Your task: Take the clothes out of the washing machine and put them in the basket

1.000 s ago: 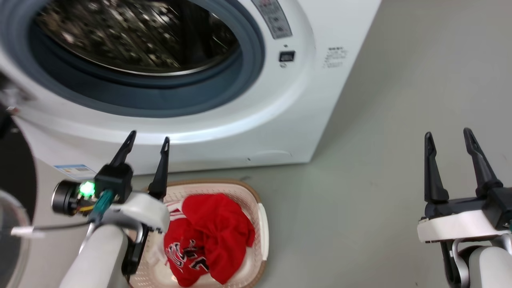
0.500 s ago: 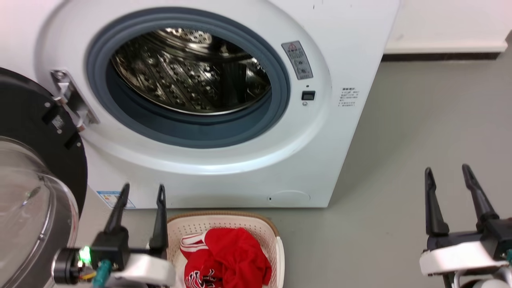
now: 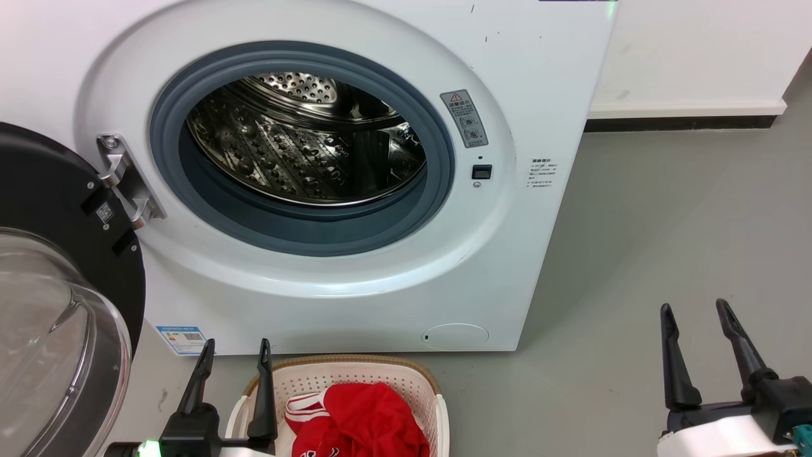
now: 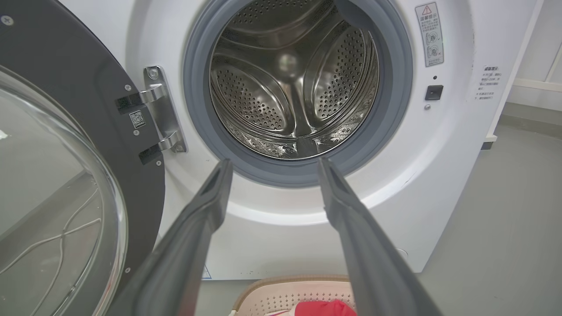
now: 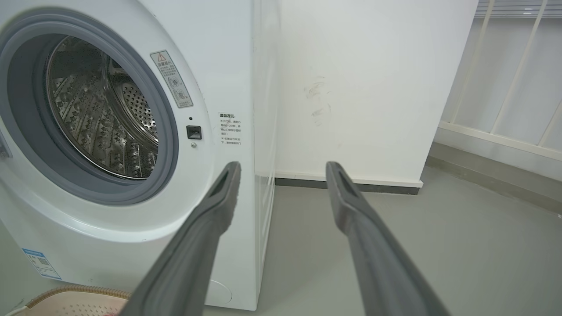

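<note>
Red clothes (image 3: pixel 371 419) rest in the basket (image 3: pixel 346 363), parked under the empty drum (image 3: pixel 298 158) for easy drops; left gripper (image 3: pixel 236 346) and right gripper (image 3: pixel 693 306) gape, released.

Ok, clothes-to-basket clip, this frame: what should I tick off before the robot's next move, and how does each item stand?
1. Drum free of clothes: ok, bare steel, no cloth.
2. Door seal free of snagged cloth: ok.
3. Clothes inside the basket: ok, red cloth lies within the rim; the basket's near part is cut off by the picture edge.
4. Left jaws empty: ok, apart, nothing between them.
5. Right jaws empty: ok, apart, over the floor.
6. Door out of the way: ok, open wide at the left.
</note>
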Robot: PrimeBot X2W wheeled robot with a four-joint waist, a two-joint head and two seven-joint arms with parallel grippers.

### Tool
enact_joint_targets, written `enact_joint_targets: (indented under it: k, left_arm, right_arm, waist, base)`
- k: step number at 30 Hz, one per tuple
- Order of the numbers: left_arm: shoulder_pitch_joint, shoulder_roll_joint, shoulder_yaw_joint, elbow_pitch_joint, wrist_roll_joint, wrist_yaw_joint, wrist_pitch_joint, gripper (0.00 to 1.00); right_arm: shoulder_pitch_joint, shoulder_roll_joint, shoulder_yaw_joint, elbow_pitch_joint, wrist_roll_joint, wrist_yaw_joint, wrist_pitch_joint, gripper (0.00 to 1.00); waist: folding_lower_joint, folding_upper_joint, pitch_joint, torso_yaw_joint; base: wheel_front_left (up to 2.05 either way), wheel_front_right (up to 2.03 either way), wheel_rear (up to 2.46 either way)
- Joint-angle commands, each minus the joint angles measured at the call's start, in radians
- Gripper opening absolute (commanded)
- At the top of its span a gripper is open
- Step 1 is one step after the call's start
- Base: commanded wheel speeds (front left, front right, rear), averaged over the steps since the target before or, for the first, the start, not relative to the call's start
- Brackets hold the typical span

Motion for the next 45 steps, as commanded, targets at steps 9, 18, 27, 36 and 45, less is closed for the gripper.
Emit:
enact_joint_targets:
  k: [9,18,27,36,45]
  left_arm:
    - [0.003,-0.018,0.031,-0.006,0.026,-0.019,-0.003,1.00]
    - [-0.006,-0.023,0.037,-0.006,0.053,-0.023,-0.003,1.00]
    - [-0.011,-0.033,0.038,0.003,0.056,-0.022,-0.003,1.00]
    - [-0.005,-0.037,0.038,0.005,0.051,-0.029,0.000,0.00]
    - [-0.016,-0.039,0.048,0.047,-0.087,-0.045,0.034,0.00]
  right_arm:
    - [0.009,0.000,0.010,0.005,0.019,-0.001,-0.002,1.00]
    - [0.010,0.000,0.009,0.003,-0.002,-0.001,-0.002,1.00]
    - [0.003,0.000,0.005,0.006,-0.022,-0.001,-0.002,1.00]
    - [0.005,0.000,0.005,0.006,-0.026,0.000,0.000,0.00]
    - [-0.005,-0.001,0.008,0.048,0.117,0.000,0.028,0.00]
  waist:
    - [0.0001,-0.0001,-0.006,-0.012]
    - [0.0001,-0.0001,-0.003,-0.014]
    - [0.0001,-0.0001,0.005,-0.013]
    - [0.0003,-0.0001,0.006,-0.016]
    - [0.0003,-0.0001,0.006,-0.014]
  base:
    - [0.00,0.00,0.00]
    - [0.00,0.00,0.00]
    - [0.00,0.00,0.00]
    - [0.00,0.00,0.00]
    - [0.00,0.00,0.00]
